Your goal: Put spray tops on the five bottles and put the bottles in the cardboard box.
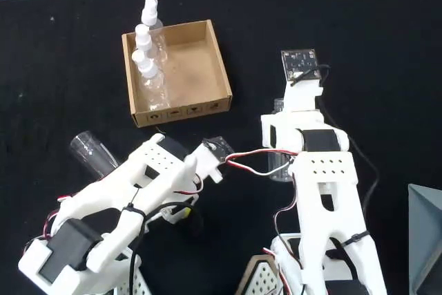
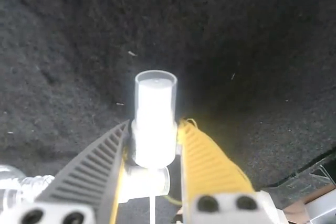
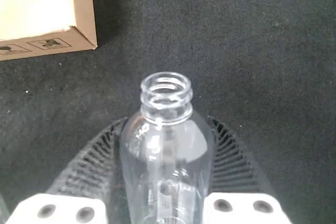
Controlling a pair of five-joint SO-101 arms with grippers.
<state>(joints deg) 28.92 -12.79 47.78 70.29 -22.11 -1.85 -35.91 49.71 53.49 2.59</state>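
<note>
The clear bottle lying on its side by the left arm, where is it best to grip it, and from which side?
Grip the lying bottle probably at its round body, from above, fingers across its width: it lies flat on the table, both long sides free, while its neck end sits under the left arm.
</note>
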